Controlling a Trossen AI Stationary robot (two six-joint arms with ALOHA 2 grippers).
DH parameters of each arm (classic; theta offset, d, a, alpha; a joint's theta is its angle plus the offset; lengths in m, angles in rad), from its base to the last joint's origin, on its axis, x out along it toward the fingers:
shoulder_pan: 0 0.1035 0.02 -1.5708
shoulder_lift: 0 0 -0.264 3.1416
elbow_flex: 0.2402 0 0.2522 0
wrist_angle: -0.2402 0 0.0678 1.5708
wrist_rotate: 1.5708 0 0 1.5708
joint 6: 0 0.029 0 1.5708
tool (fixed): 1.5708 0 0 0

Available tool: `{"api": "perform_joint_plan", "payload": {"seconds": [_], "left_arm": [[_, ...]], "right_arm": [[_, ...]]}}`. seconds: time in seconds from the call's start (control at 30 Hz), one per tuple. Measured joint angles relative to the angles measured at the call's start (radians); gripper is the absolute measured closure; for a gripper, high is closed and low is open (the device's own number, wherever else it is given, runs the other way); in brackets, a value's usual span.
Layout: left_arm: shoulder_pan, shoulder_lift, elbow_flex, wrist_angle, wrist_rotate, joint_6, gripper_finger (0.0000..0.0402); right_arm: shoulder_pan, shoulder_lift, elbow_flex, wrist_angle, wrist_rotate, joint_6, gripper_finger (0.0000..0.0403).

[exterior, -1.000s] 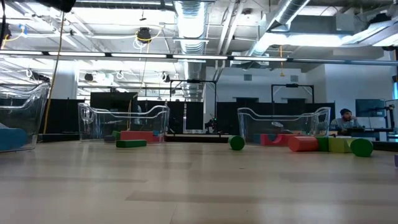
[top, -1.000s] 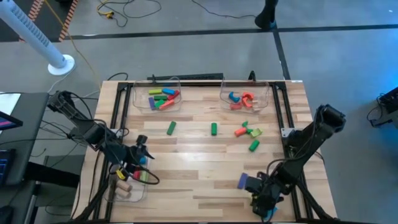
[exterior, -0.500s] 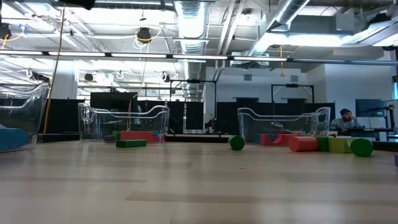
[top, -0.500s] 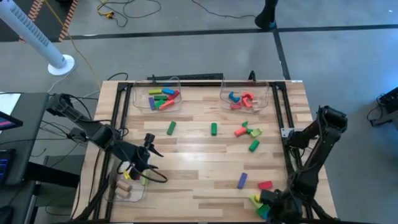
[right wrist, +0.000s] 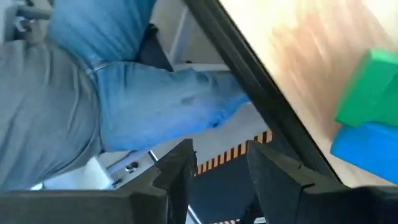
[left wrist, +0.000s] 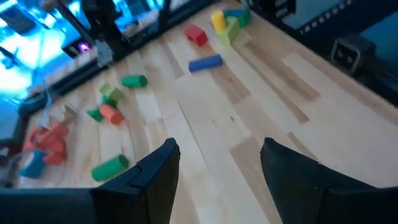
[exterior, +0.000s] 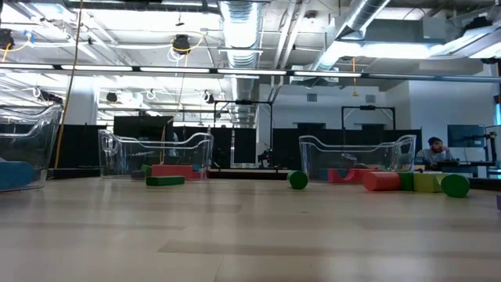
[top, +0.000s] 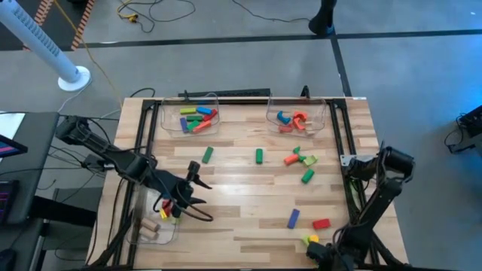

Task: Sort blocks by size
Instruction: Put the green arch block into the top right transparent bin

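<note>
Across the table (top: 241,203) two clear bins (top: 198,114) at the far edge hold blocks (top: 300,159) — more lie loose right of centre. Left gripper (top: 197,184) hovers near-left, fingers spread, empty. Right gripper (right wrist: 217,168) at the near-right corner, fingers apart, beside a green block (right wrist: 373,84).

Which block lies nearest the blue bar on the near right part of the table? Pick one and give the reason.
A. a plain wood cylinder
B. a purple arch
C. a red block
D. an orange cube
C: in the high view a small red block lies just beside the blue bar, apart from it, while the plain wood pieces sit far off in the bin on the left side.
</note>
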Motion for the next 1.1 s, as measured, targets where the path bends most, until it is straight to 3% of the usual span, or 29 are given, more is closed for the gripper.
{"api": "perform_joint_plan", "payload": {"seconds": [0.33, 0.83, 1.1], "left_arm": [[0.044, 0.013, 0.000, 0.042, 0.004, 0.009, 0.0186], [0.068, 0.012, 0.000, 0.044, 0.038, 0.009, 0.0186], [0.068, 0.012, 0.000, 0.036, 0.061, -0.001, 0.0186]], "right_arm": [[-0.029, 0.030, 0.010, -0.070, -0.019, 0.061, 0.0223], [-0.073, 0.024, 0.186, -0.497, -0.099, 0.034, 0.0223], [-0.103, 0.049, 0.185, -0.512, -0.099, 0.009, 0.0223]]}}
